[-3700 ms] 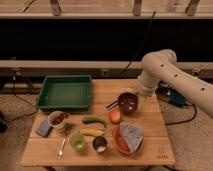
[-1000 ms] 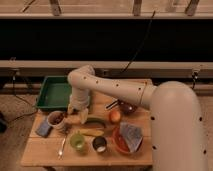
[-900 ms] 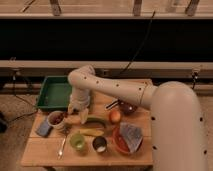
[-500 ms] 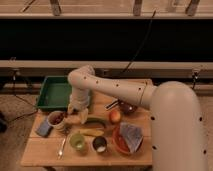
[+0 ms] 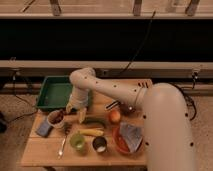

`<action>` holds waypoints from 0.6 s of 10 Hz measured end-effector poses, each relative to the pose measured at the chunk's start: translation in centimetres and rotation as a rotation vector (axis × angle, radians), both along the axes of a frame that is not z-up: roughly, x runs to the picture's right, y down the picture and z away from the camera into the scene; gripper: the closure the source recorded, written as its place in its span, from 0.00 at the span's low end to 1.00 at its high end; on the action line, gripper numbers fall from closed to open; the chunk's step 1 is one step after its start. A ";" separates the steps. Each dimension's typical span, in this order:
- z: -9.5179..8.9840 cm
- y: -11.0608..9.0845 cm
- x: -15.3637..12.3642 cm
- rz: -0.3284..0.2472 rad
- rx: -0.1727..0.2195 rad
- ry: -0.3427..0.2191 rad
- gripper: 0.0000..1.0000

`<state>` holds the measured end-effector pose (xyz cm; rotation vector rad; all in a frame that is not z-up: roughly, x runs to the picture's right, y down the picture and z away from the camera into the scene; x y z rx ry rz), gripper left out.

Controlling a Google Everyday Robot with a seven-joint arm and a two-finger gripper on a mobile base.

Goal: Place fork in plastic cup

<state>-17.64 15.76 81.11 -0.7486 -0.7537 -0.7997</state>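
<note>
Gripper [image 5: 75, 113]: mine, over the surface [image 5: 45, 155] by the green tray [image 5: 52, 92]
Jaws: apart, empty
Fork [image 5: 62, 145]: lying just left of plastic cup [image 5: 77, 142]

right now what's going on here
A robot arm reaches over the wooden table, its hand low at the front edge of the green tray, next to a white cup with red contents. The fork lies flat near the table's front left, just left of the light-green plastic cup. It has not been picked up, and the hand is some way behind it.
</note>
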 end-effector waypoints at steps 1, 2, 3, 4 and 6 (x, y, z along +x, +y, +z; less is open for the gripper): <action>0.5 0.0 -0.6 -0.003 -0.003 -0.012 0.35; 1.1 0.3 -0.7 -0.006 -0.010 -0.016 0.35; 1.4 0.4 -0.8 -0.006 -0.014 -0.021 0.35; 1.6 0.7 -1.2 -0.011 -0.020 -0.032 0.35; 1.8 1.3 -1.6 -0.013 -0.028 -0.044 0.35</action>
